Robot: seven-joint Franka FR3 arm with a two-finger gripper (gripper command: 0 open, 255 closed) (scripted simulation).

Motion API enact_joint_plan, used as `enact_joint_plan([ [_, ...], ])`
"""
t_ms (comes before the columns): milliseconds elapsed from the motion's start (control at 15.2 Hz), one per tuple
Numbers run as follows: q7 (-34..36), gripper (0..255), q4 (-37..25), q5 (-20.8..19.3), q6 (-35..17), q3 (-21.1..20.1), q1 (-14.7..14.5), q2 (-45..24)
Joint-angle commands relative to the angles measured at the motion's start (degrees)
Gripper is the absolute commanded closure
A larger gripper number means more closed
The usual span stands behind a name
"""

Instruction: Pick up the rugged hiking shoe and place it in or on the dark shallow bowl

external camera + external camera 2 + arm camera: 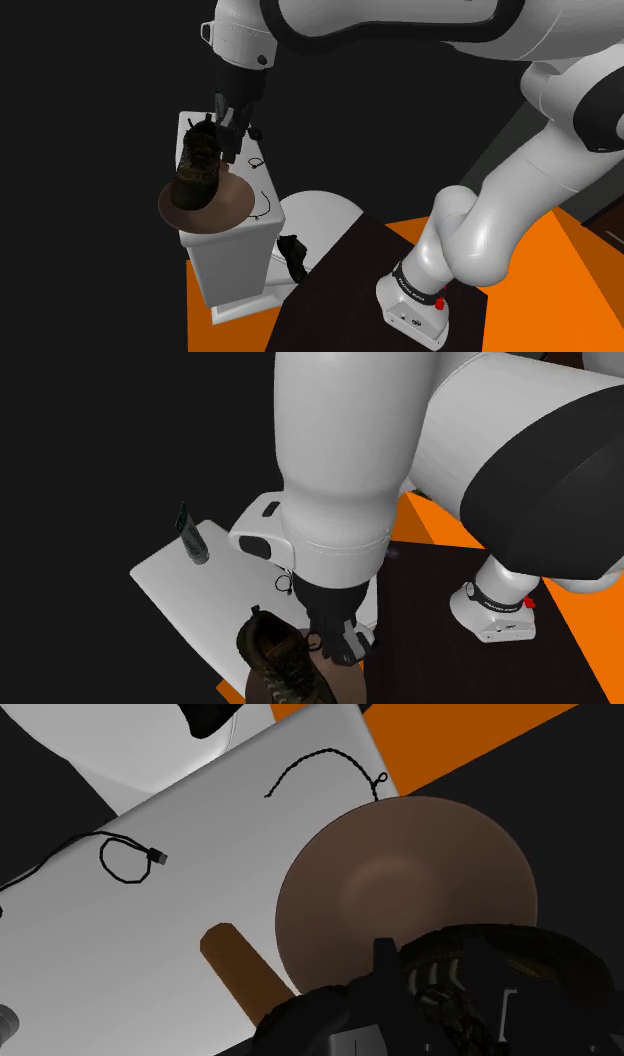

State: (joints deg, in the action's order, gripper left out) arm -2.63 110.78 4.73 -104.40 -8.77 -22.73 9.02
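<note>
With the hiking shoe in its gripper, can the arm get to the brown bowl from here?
Probably yes. The gripper holds the shoe just over the bowl, whose inside looks bare. The brown cylinder lies beside it on the white top, not in the way.

Shoe (197, 165) over bowl (400, 884), contact unclear. Bowl on surface (120, 944) at one end, rim overhanging. Cylinder (240, 974) just beside bowl; cords (128, 861) farther along surface.
</note>
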Motion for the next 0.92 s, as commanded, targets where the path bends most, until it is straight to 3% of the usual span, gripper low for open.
enact_joint_plan([
  [0, -0.06, 255, 1.44, 0.01, -1.61, -0.03, -0.01, -0.12],
  [330, -0.27, 255, 5.33, 0.09, -5.8, -0.12, -0.06, -0.43],
  [858, -0.26, 255, 5.33, 0.08, -5.8, -0.12, -0.06, -0.43],
])
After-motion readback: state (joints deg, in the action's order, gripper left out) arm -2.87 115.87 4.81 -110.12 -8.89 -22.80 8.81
